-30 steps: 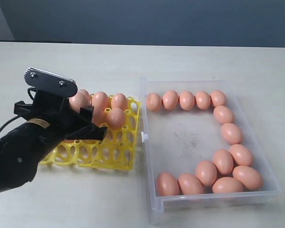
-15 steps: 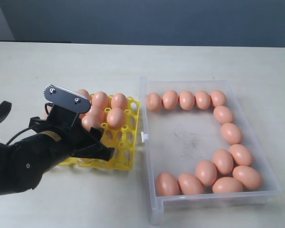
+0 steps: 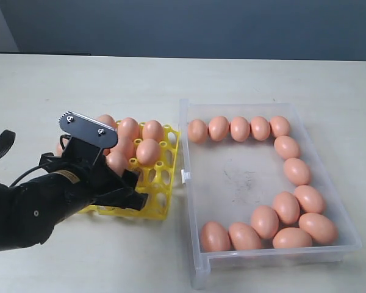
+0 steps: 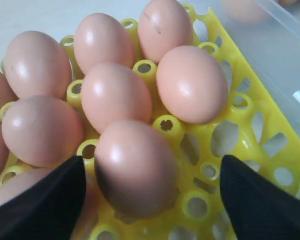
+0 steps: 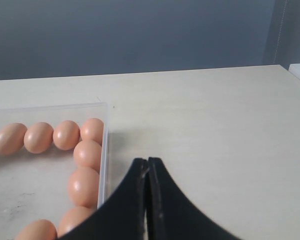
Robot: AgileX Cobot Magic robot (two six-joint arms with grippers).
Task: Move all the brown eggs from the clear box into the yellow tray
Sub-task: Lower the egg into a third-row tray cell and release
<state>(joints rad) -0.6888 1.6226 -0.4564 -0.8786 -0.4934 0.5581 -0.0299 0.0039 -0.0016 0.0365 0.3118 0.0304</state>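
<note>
The yellow tray [image 3: 161, 204] lies left of the clear box [image 3: 184, 183] and holds several brown eggs [image 3: 148, 151]. My left gripper [image 3: 113, 166] hangs low over the tray's near rows with its jaws open. Between them one brown egg [image 4: 137, 167] sits in a cup of the tray [image 4: 250, 135]; one finger [image 4: 50, 200] is close beside it and the other [image 4: 260, 200] stands well clear. Several brown eggs [image 3: 287, 207] line the box's far, right and near sides. My right gripper [image 5: 148, 162] is shut on nothing, over bare table beside the box's wall [image 5: 104, 150]. It does not show in the exterior view.
The pale table [image 3: 280, 79] stretches behind and to both sides of the box and tray. The middle of the box's scuffed bottom [image 3: 238, 177] holds no eggs. The left arm's black body [image 3: 30, 210] covers the tray's near left part.
My left gripper came down toward the tray's near rows with an egg. Its jaws then widened, and the egg now rests in a cup.
</note>
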